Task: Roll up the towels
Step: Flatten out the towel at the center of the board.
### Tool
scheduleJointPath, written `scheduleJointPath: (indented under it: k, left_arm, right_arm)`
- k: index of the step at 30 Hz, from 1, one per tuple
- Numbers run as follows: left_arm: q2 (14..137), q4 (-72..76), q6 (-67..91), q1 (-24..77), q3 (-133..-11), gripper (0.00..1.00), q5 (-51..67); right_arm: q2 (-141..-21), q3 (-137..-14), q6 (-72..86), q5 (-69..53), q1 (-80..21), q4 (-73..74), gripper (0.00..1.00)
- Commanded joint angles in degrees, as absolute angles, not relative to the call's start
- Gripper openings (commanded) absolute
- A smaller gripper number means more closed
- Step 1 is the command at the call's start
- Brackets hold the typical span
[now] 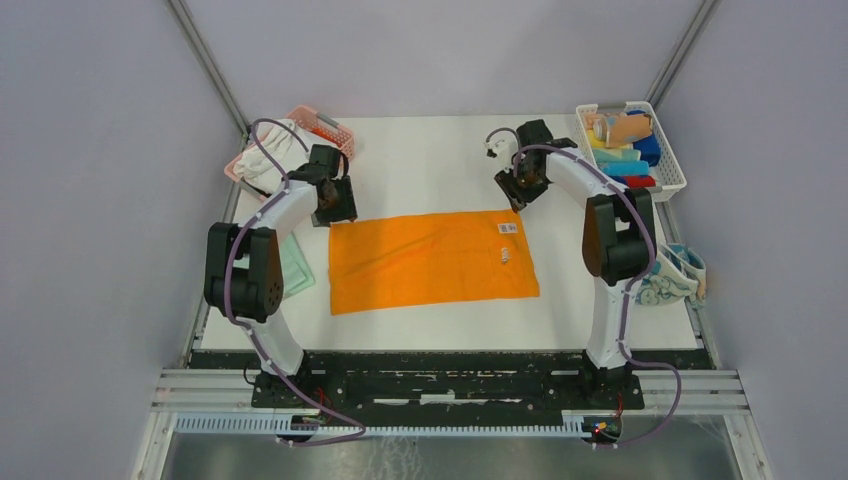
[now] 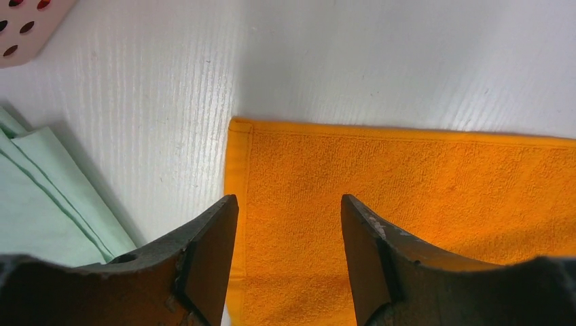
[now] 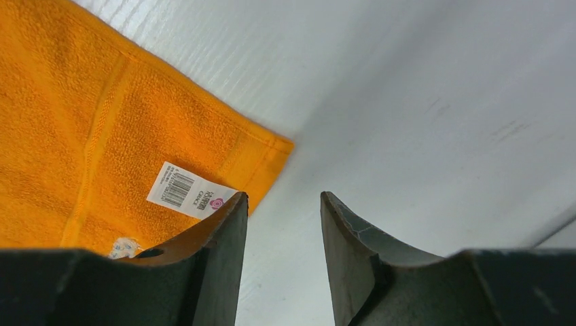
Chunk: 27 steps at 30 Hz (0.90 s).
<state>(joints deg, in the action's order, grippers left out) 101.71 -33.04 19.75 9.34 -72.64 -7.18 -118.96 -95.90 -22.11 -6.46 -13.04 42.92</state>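
An orange towel (image 1: pixel 430 260) lies spread flat in the middle of the table, with a white label (image 1: pixel 507 228) near its far right corner. My left gripper (image 1: pixel 335 205) hovers over the towel's far left corner (image 2: pixel 238 125); its jaws (image 2: pixel 289 204) are open with only orange cloth below them. My right gripper (image 1: pixel 520 190) is by the far right corner. It is open (image 3: pixel 282 200) over bare table, just off the towel's (image 3: pixel 102 136) edge. A mint green towel (image 1: pixel 295 265) lies under the left arm. A white, teal-printed towel (image 1: pixel 675 275) sits at the right edge.
A pink mesh basket (image 1: pixel 325 125) with a white cloth (image 1: pixel 265 150) stands at the back left. A white basket (image 1: pixel 665 165) at the back right holds several rolled coloured cloths. The mint towel (image 2: pixel 41 197) lies close to my left finger.
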Motion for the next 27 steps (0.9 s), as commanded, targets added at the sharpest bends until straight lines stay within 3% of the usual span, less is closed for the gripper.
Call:
scheduleJointPath:
  k: [1, 11, 20, 24, 27]
  left_arm:
    - [100.7, -31.9, 14.5, 9.2, -73.4, 0.65, -9.8]
    - [100.1, -30.5, 13.2, 9.2, -71.3, 0.66, -9.9]
    - [100.3, -30.4, 12.7, 9.2, -71.4, 0.66, -9.4]
    - [100.5, -30.4, 12.3, 9.2, -72.2, 0.66, -7.8]
    - [101.4, -30.6, 11.9, 9.1, -73.9, 0.66, -6.6]
  right_arm:
    - [-122.1, -99.6, -26.7, -8.2, -13.5, 44.9, 0.52]
    - [-127.7, -104.3, -29.9, -13.7, -12.8, 47.5, 0.52]
    - [-132.1, -106.5, -31.2, -11.4, -12.0, 49.6, 0.49]
    - [-132.8, -106.3, -32.8, -9.7, -11.3, 51.1, 0.41]
    - [-132.1, -105.9, -33.3, -8.7, -10.0, 51.3, 0.22]
